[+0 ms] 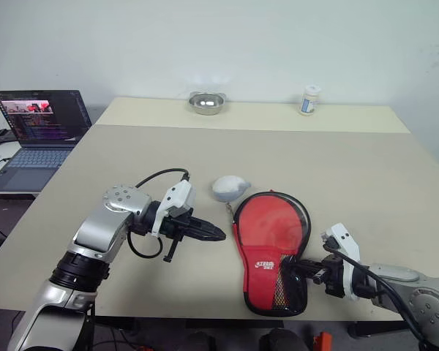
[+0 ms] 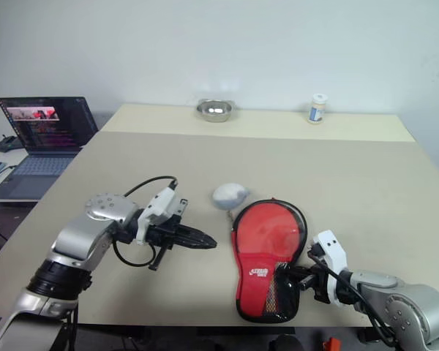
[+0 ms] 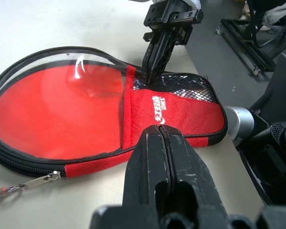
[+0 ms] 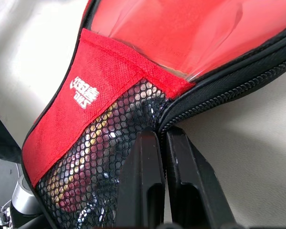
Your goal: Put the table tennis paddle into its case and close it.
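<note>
My right fingers (image 4: 163,167), pressed together, touch the case (image 1: 272,248) at its handle end; left fingers (image 1: 205,232) together, stand off beside it.

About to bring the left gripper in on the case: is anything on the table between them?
Nothing visible. The shut left gripper hangs beside the case with bare table between them. The white bundle lies further back, off that line. The right gripper is at the case's right edge.
</note>
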`<state>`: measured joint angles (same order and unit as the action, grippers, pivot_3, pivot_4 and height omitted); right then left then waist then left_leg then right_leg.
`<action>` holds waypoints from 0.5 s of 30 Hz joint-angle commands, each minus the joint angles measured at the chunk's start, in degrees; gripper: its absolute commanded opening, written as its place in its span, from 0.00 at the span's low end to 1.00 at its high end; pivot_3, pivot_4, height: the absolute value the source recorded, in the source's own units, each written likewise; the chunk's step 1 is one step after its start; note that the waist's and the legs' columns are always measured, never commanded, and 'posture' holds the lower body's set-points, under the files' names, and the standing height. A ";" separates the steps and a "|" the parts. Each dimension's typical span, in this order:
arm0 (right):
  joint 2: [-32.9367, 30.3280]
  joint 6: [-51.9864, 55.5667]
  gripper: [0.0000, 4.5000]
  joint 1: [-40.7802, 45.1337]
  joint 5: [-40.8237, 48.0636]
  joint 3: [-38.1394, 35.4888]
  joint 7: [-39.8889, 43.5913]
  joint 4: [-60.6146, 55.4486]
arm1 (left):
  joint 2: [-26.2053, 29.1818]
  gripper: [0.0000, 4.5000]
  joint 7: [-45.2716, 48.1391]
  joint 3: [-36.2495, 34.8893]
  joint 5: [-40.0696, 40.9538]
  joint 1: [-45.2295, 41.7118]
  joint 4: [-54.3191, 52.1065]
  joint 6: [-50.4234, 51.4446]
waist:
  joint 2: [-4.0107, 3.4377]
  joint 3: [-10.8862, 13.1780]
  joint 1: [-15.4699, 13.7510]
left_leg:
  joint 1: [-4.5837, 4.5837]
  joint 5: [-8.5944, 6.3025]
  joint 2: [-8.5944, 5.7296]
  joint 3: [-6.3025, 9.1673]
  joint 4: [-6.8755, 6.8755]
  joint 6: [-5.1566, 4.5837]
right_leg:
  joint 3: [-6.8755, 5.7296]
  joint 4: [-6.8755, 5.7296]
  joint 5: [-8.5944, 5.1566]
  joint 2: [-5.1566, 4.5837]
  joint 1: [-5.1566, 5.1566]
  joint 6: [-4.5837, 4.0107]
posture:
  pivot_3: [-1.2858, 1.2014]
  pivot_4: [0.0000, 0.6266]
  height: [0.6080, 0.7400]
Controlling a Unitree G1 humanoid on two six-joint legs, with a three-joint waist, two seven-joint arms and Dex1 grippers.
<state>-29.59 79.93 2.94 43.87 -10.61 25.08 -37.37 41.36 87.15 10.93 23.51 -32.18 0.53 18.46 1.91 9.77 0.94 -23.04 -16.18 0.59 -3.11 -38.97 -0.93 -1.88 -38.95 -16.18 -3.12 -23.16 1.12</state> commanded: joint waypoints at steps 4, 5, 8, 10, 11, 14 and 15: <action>-1.15 1.76 0.06 0.38 1.82 -3.12 -0.60 -0.73 | 0.08 0.00 0.52 -0.41 0.22 0.24 -0.49 -0.80 | 0.00 0.00 -0.03 | 0.00 0.00 0.00 0.00 0.00 0.00 | 0.00 0.00 0.00 0.00 0.00 0.00 | 0.52 0.24 1.00; -1.50 2.09 0.12 0.36 1.98 -3.38 -0.53 -0.97 | 0.06 0.00 0.47 -0.42 0.22 0.33 -0.52 -0.85 | 0.00 0.00 -0.05 | 0.00 0.00 0.00 0.00 0.00 0.00 | 0.00 0.00 0.00 0.00 0.00 0.00 | 0.52 0.24 1.00; -2.86 3.19 0.31 -0.09 2.96 -3.93 0.12 -2.47 | -0.08 0.00 0.28 -0.44 0.19 0.58 -0.53 -0.98 | 0.00 0.00 -0.07 | 0.00 0.00 0.00 0.00 0.00 0.00 | 0.00 0.00 0.00 0.00 0.00 0.00 | 0.52 0.24 1.00; -4.62 3.61 0.46 -0.62 3.55 -4.04 0.62 -3.93 | -0.29 0.00 0.05 -0.45 0.20 0.72 -0.55 -1.04 | 0.00 0.00 -0.07 | 0.00 0.00 0.01 0.01 0.00 0.00 | 0.00 -0.01 0.00 0.00 0.00 0.00 | 0.52 0.24 1.00; -6.03 3.29 0.54 -0.97 3.31 -3.70 0.78 -4.63 | -0.41 0.00 -0.11 -0.46 0.22 0.75 -0.58 -1.04 | 0.00 0.00 -0.07 | 0.00 0.00 0.01 0.01 0.00 0.00 | 0.00 -0.01 0.00 0.00 0.00 0.00 | 0.52 0.24 1.00; -10.66 0.97 0.78 -2.22 2.85 -3.90 2.28 -6.55 | -0.69 0.00 -1.11 -0.83 0.61 0.80 -0.70 0.22 | 0.01 -0.01 -0.11 | 0.00 0.00 0.01 0.01 -0.01 0.00 | -0.01 0.00 0.00 0.00 0.01 0.00 | 0.52 0.24 1.00; -13.75 -0.91 0.85 -3.05 2.43 -4.59 4.16 -7.69 | -0.78 0.00 -1.69 -1.11 0.79 0.74 -0.71 0.86 | 0.01 -0.01 -0.11 | 0.00 0.00 0.00 0.01 -0.01 0.00 | 0.00 0.00 0.00 0.00 0.01 0.00 | 0.52 0.24 1.00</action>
<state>-39.93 82.10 0.53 46.27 -13.22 26.59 -41.85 40.83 86.19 10.93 23.49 -31.35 0.54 18.64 1.92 9.77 0.84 -23.03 -16.19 0.59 -3.11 -38.99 -0.93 -1.88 -38.95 -16.18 -3.11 -23.14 1.13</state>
